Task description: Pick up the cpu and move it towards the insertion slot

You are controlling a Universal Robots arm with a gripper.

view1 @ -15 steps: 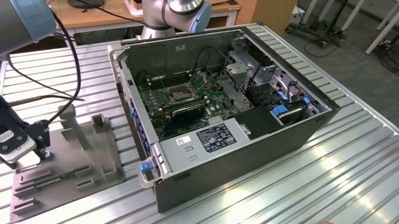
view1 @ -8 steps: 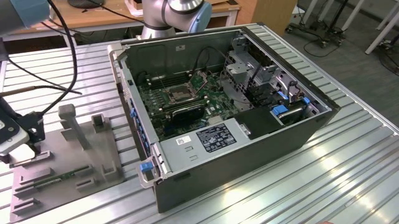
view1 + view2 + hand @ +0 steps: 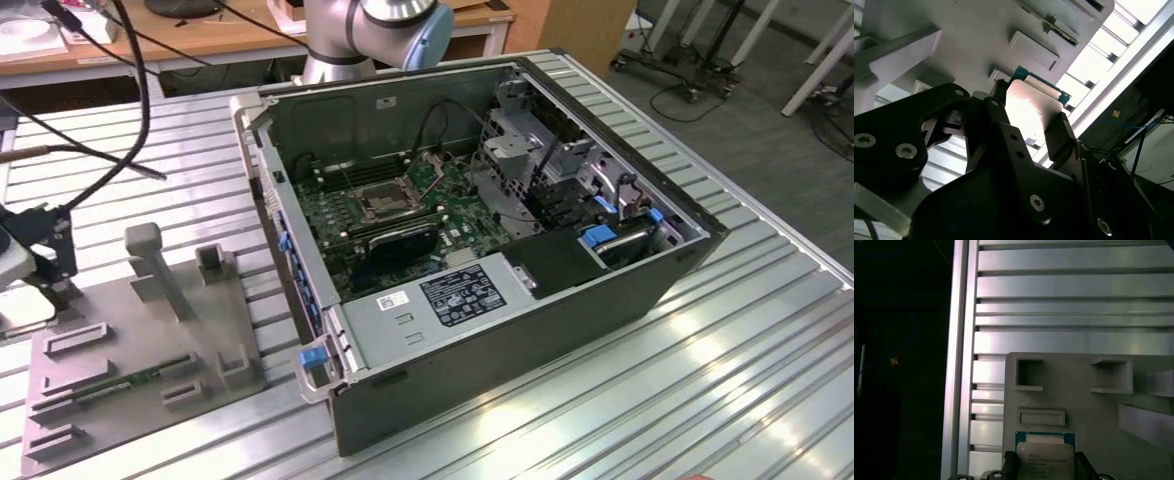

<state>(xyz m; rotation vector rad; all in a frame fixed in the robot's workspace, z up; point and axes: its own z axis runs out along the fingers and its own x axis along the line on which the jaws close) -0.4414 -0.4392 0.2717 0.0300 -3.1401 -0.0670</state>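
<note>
Clamping the cpu (image 3: 1032, 100) by two opposite edges, the gripper (image 3: 1029, 114) looks closed on it at the grey tray (image 3: 1069, 385); the insertion slot (image 3: 378, 205) lies well apart, toward the exterior view's right, inside the open computer case (image 3: 534, 330).

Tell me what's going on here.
The robot arm's pincer is closed on the cpu, with one finger on each of two opposite edges. The chip is at the grey fixture plate on the slatted table. The insertion slot lies inside the open computer case, to the exterior view's right of that plate, and the chip is nowhere near it.
</note>
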